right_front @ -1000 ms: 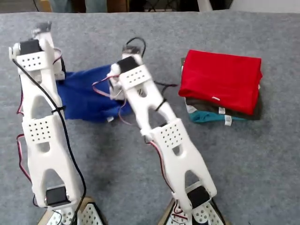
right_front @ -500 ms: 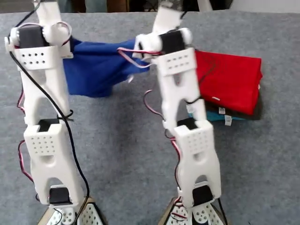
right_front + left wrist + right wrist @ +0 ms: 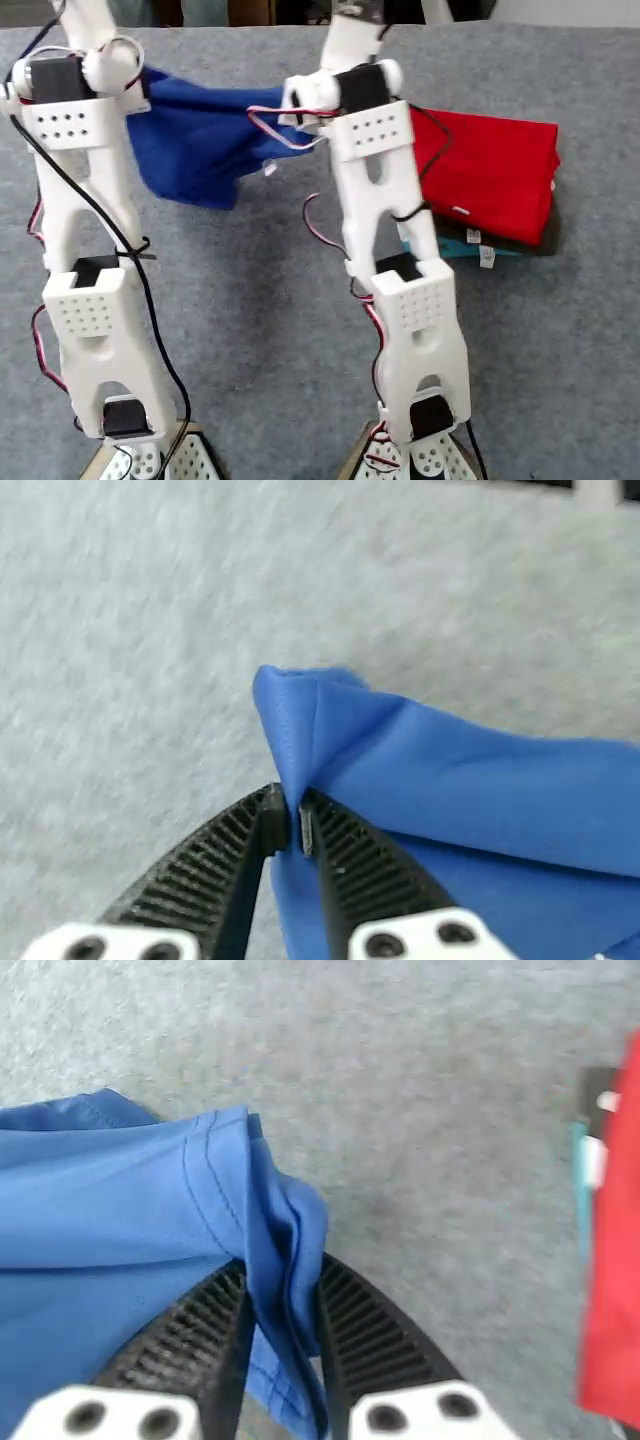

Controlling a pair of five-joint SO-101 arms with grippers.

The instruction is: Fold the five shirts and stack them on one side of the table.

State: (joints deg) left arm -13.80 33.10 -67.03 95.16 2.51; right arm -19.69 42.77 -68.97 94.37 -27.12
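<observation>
I am looking down on the grey felt table, which is carrying everything. The left arm and the right arm are both stretching toward the far edge, side by side. The blue shirt is hanging between them, sagging in the middle, and I cannot tell whether its lowest fold is touching the felt. Just beside the right arm, on its outer side, a stack of folded shirts is lying: the red shirt is sitting on top, a dark shirt is showing beneath it, and a teal shirt is peeking out at the near edge.

The left gripper is pinching one corner of the blue shirt, its ribbed black jaws pressing together on a thin fold of cloth. The right gripper is clamping a thicker bunched hem at the other corner, so its jaws are pressed shut on the fabric. Small white tags are sticking out of the stack.
</observation>
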